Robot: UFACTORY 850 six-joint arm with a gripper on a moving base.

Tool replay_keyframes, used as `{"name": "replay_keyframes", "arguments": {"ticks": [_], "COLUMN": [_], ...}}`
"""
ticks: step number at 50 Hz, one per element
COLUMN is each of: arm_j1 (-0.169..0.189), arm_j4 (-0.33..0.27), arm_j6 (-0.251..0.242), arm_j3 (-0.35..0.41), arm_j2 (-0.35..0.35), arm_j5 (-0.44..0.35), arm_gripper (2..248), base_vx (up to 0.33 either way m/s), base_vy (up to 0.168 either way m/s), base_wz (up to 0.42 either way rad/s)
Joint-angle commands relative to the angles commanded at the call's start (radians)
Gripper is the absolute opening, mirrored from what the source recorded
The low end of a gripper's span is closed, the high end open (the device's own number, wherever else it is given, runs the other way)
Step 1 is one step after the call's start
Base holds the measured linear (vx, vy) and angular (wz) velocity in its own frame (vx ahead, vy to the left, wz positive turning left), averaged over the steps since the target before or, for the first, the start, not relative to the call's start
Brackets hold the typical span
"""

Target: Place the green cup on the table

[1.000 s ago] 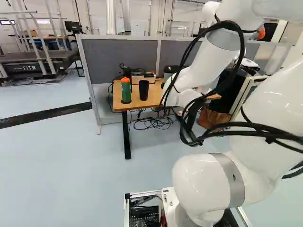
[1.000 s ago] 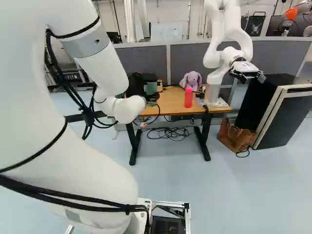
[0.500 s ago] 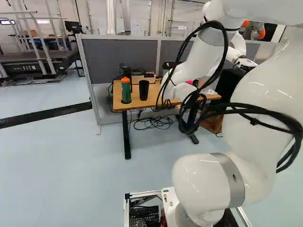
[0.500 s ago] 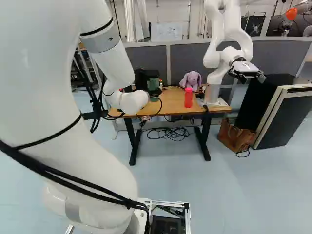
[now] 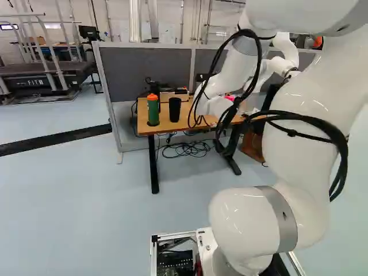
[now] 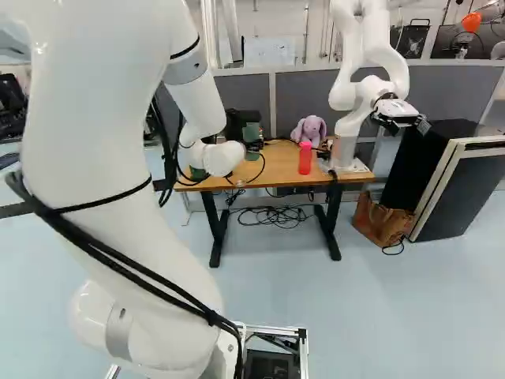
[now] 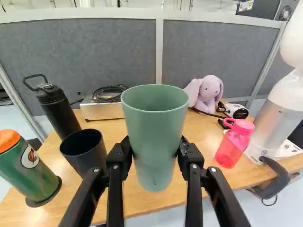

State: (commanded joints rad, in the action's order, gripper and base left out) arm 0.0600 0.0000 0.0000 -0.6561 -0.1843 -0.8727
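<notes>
In the right base view my gripper (image 6: 239,125) shows as a dark shape beyond the arm's white wrist, with the green cup (image 6: 252,133) at its side. The wrist view has the gripper (image 7: 155,147) shut on the green cup (image 7: 155,118), one finger against each side of its body. The cup stands upright, its open rim facing up, in front of the wooden table (image 7: 203,177). Whether its base touches the tabletop I cannot tell. In the left base view the arm hides both cup and gripper.
Beside the gripper stand a dark cup (image 7: 85,150), a green bottle with orange cap (image 7: 28,168) and a black bottle (image 7: 59,109). Across from them are a pink bottle (image 7: 234,142), a plush rabbit (image 7: 206,94) and another robot (image 6: 355,103). Grey partitions (image 7: 80,56) rise behind.
My arm has swung forward over the table, leftward in the left base view and rightward in the right one. The green cup has moved along in the gripper. The base has stayed put.
</notes>
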Motion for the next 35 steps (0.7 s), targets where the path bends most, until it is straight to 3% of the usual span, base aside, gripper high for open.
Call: {"name": "replay_keyframes", "arguments": {"ticks": [35], "arm_j1": [0.000], "arm_j4": [0.000], "arm_j6": [0.000], "arm_j3": [-0.198], "arm_j2": [-0.239], "arm_j5": [0.000], "arm_gripper": [117], "base_vx": [0.000], "base_vy": [0.000], "base_wz": [0.000]}}
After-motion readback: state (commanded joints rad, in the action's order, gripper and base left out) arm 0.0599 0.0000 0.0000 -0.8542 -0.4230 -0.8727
